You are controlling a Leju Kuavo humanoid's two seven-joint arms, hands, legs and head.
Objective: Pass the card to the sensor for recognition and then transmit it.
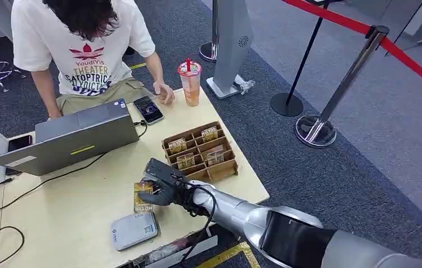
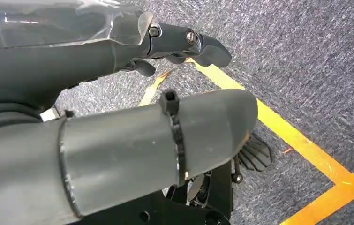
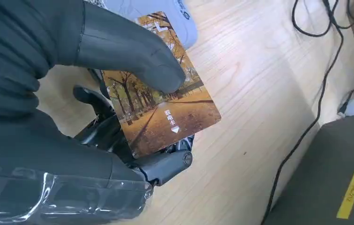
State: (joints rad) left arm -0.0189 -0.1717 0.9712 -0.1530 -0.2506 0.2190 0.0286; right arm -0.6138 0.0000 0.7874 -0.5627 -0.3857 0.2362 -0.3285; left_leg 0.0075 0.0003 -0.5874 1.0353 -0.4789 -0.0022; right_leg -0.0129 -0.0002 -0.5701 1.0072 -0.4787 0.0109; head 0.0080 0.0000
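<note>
A: Start with the big things. What is on the wooden table?

B: A grey laptop at the far left with a person seated behind it, a partitioned cardboard card tray near the right edge, and a pale grey card reader, the sensor, near the front edge.

A: And the arms?

B: The right arm reaches in over the table. The right hand grips the card, an autumn-trees print, with the thumb pressed on its face and the darker fingers under it. The left hand hangs over the carpet, fingers curled in with nothing in them.

A: Where is the card, exactly?

B: Above the table, between the tray and the reader, just beside the reader's far edge. I cannot tell whether it touches anything but the hand.

A: So which step?

B: I judge it to be carrying the card to the sensor. Next, the card needs bringing flat over the reader's top, then handing on, probably to the person.
</note>
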